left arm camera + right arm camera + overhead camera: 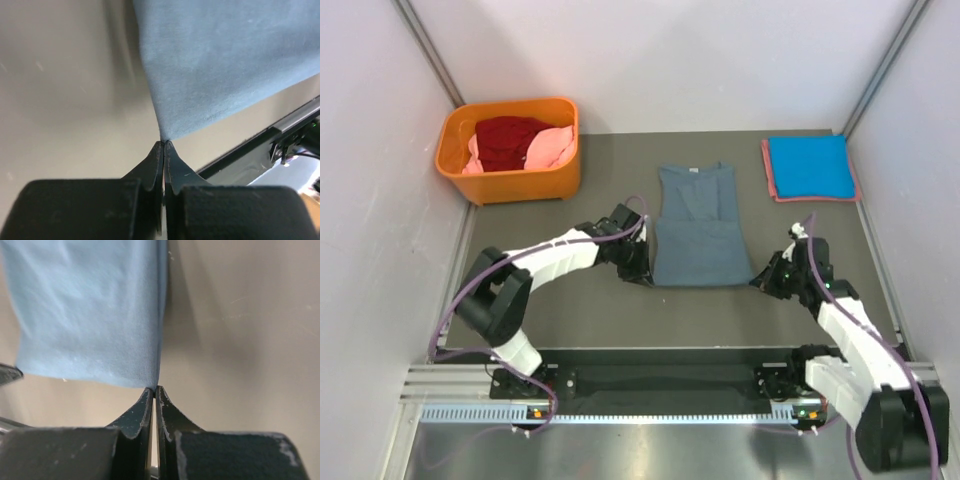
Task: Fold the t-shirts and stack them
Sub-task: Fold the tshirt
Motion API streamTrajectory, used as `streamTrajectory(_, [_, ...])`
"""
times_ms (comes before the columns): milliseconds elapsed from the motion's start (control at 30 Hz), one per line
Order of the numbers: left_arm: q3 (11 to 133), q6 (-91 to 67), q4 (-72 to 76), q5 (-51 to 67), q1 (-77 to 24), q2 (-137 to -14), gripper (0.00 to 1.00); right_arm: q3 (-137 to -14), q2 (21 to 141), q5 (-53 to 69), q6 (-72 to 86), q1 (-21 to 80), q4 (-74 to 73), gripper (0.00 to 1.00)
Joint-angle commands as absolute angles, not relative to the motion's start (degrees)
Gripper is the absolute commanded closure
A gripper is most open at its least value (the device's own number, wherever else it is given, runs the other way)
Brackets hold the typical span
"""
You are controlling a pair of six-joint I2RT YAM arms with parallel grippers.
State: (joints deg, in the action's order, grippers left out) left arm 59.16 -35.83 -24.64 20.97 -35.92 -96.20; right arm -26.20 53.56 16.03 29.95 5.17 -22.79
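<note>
A slate grey-blue t-shirt (698, 228) is in the middle of the table, its near end held up, sleeves folded in, collar at the far end. My left gripper (645, 272) is shut on its near left hem corner (165, 134), and the cloth (220, 65) stretches away from the tips. My right gripper (760, 278) is shut on the near right hem corner (152, 384). A folded bright blue t-shirt (808, 166) rests on a salmon-red one (770, 176) at the back right. A dark red t-shirt (508, 140) and a pink one (552, 148) lie in the basket.
An orange plastic basket (510, 182) stands at the back left. White walls close in both sides and the back. A metal rail (650, 385) with the arm bases runs along the near edge.
</note>
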Motion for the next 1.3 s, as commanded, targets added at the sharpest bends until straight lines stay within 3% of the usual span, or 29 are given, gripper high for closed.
streamTrajectory(0, [60.55, -38.58, -31.19, 11.88, -40.50, -88.34, 1.00, -26.81, 45.02, 13.36, 32.25, 4.31, -29.17, 1.00])
streamTrajectory(233, [62.75, -41.48, -36.29, 7.74, -43.59, -82.88, 1.00, -29.79, 35.34, 12.57, 35.51, 4.48, -36.65, 1.00])
streamTrajectory(500, [71.53, -36.74, -39.98, 3.35, -42.81, -88.41, 1.00, -33.74, 38.40, 12.13, 33.14, 4.48, -32.01, 1.00])
streamTrajectory(967, [105.62, -23.74, -41.40, 5.45, -30.59, -114.14, 1.00, -60.63, 75.30, 11.60, 23.21, 4.04, -21.71, 1.00])
streamTrajectory(1267, [119.53, -23.99, -28.06, 15.19, -22.95, -127.17, 1.00, -81.64, 97.98, 14.24, 21.27, 3.69, -18.02, 1.00])
